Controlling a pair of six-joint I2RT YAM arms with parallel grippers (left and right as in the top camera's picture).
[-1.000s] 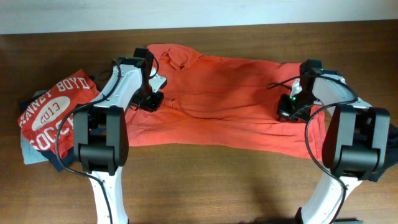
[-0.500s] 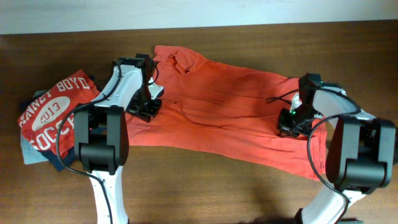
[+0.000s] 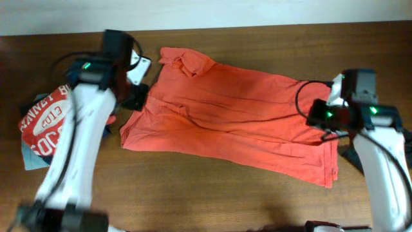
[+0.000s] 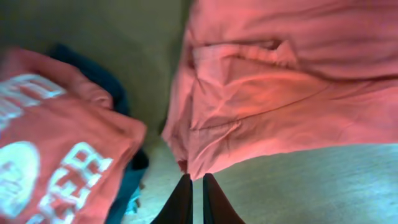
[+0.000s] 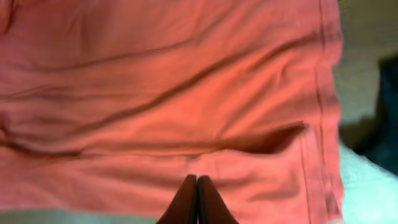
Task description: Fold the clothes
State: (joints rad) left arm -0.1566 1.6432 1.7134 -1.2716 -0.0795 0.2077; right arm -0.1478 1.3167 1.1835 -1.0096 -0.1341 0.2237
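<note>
table (image 3: 212, 200): plain wood, everything sits on it
orange-red shirt (image 3: 232, 116): the biggest thing here by far. It's spread across the middle of the table and lies on a slant, with the collar (image 3: 183, 63) up by the far edge and the hem end pointing at the right edge. There are a few long creases but it's mostly flat.
red tee (image 3: 45, 125): on top of a little pile at the left edge, white print facing up. The left arm (image 3: 80, 129) covers part of it, so the lettering is cut off.
dark navy piece (image 4: 118, 93): pokes out from under the red tee on the side nearest the shirt
pale grey-blue piece (image 3: 29, 158): just a corner shows at the near side of that pile
right edge: a dark piece (image 5: 388, 106) lies just past the shirt's hem. It's mostly out of frame, so no idea what garment it is.
blur: the left arm is smeared in the overhead view
left gripper (image 4: 196, 177): fingers nearly together with a thin slit between them and nothing in it, over the shirt's near-left corner
right gripper (image 5: 196, 178): fingers pressed tight together over the hem end. They don't touch the cloth.
</note>
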